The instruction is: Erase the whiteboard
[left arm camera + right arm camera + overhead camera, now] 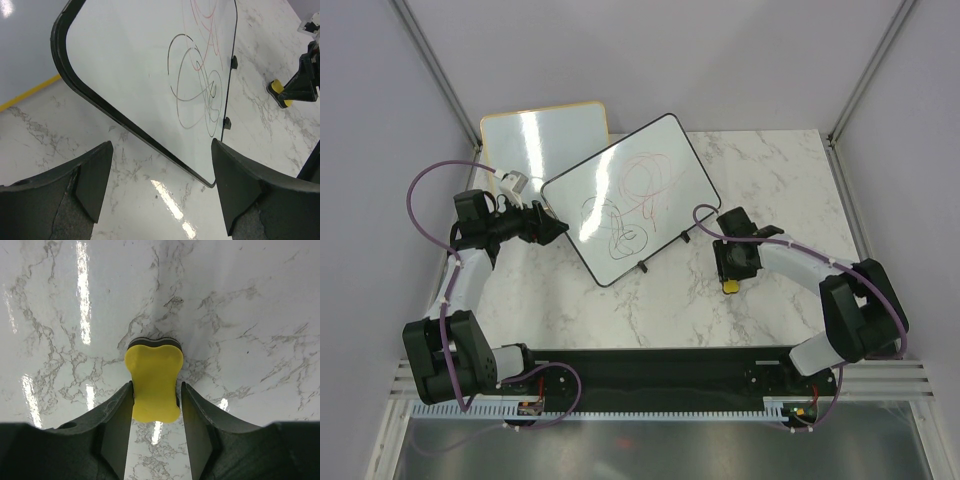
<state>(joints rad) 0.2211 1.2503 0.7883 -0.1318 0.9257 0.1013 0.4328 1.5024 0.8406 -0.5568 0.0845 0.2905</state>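
The whiteboard [630, 195], black-framed with red and dark scribbles, lies tilted at the table's middle; it also shows in the left wrist view [145, 65]. My left gripper [552, 228] is open and empty at the board's left corner, and its near edge runs between my fingers [95, 175]. My right gripper [732, 272] is to the right of the board, part open around the waist of a yellow eraser [153, 385] with a dark felt underside. The eraser [731, 287] is at table level; I cannot tell whether it touches the table. It also shows in the left wrist view [277, 92].
A smaller orange-framed whiteboard [542, 135] lies at the back left, partly under the big board. A small white-and-grey object [513, 184] sits by my left wrist. The marble table [770, 170] ends at grey walls on both sides.
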